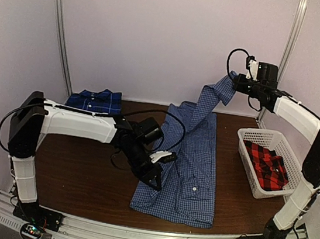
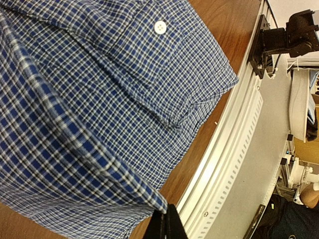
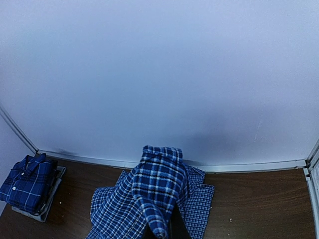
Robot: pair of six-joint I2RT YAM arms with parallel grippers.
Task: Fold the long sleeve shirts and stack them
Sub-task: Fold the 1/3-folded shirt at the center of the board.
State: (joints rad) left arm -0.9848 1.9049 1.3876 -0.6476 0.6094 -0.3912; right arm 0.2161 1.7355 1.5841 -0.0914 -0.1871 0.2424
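Top external view shows a dark wooden table [image 1: 82, 174] with the blue-and-white checked shirt [image 1: 192, 165] spread lengthwise down its middle, collar end toward the back wall and hem near the front edge. A white slatted basket [image 1: 245, 144] stands to the right of it, and the red-and-black plaid shirt [image 1: 266, 164] lies crumpled inside. The darker blue plaid shirt [image 1: 96, 100] sits folded at the back left, well apart from the others. One sleeve [image 1: 213, 97] of the spread shirt rises off the table to the right gripper [image 1: 234, 79], whose jaws are pressed together on the sleeve's end, high above the back right. The left gripper [image 1: 155, 181] is low at the spread shirt's left edge, jaws pinched on a fold of that cloth. A white button [image 2: 160, 27] shows in the left wrist view.
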